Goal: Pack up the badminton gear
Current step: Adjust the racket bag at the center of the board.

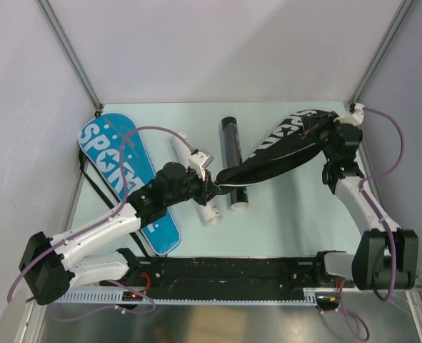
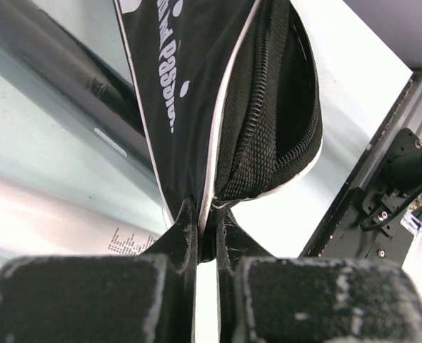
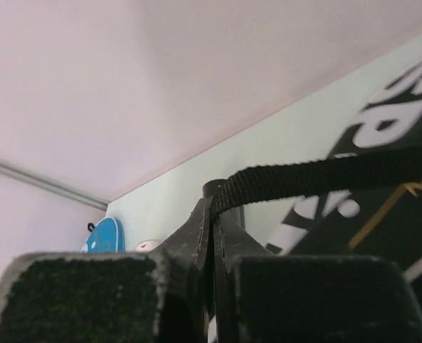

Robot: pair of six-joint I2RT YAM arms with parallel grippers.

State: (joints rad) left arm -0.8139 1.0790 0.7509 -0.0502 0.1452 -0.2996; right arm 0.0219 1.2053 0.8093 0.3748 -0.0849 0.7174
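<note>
A black "SPORT" racket cover is stretched in the air between both arms, across the table's middle. My left gripper is shut on its narrow lower end, where the open zipper gapes. At the far right my right gripper is shut on the cover's black webbing strap. A blue "SPORT" cover lies flat on the left. A white tube and a black tube lie side by side under the black cover. No rackets or shuttlecocks show.
Pale walls with metal corner posts enclose the table on three sides. A black rail with the arm bases runs along the near edge. The right arm's purple cable loops near the right wall.
</note>
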